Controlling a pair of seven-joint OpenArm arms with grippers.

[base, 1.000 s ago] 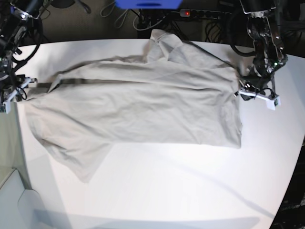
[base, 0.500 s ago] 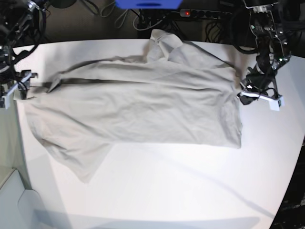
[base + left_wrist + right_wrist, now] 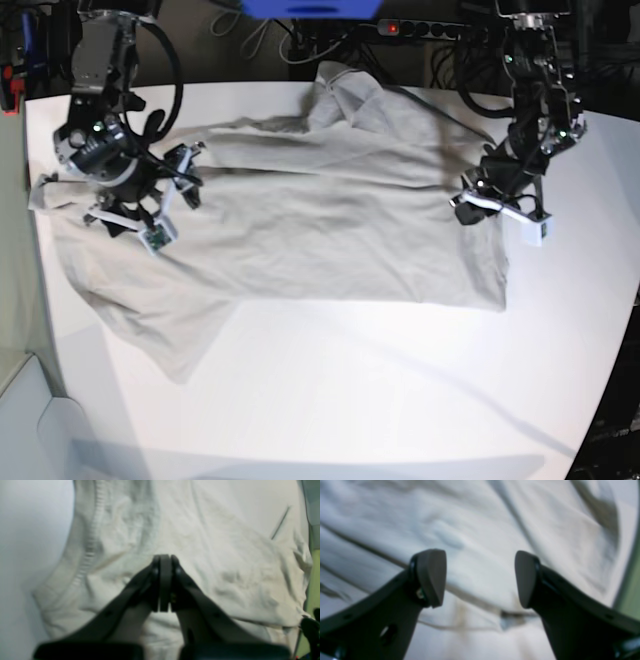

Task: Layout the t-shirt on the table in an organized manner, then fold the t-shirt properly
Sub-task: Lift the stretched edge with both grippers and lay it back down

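Tabletop: the large smooth white tabletop [image 3: 380, 400] carries everything; its near half is bare, and the garment occupies the far half.

Shirt: the plain light grey-beige soft cloth t-shirt [image 3: 300, 220] lies spread lengthwise across the far half of the tabletop, from close to the left edge to well short of the right edge. One sleeve trails toward the near-left corner and the other bunches up at the far edge. Creases run along the body and the outline is uneven, so I judge it only partly laid out.

Step in hand: smoothing and squaring the cloth before any fold is the sensible reading.

Right pincer: the right arm's black pincer [image 3: 150, 205] hangs over the shirt near the left edge of the tabletop, jaws standing wide apart with nothing between them; the right wrist view shows wrinkled cloth beneath the black pads [image 3: 431, 576].

Left pincer: the left arm's black pincer [image 3: 490, 195] sits over the shirt's end nearer the right edge, jaws pressed fully together; the left wrist view shows no cloth caught between them, with the ribbed neckline [image 3: 90, 542] just beside.

Doing it well: each pincer should take a single layer at a seam or hem, not a loose bunch. Pulling the two ends apart evenly, low over the tabletop, would draw out the long creases. The trailing sleeve needs flattening outward before the body is folded.

Risk: a grab through both layers would drag the whole shirt rather than flatten it.
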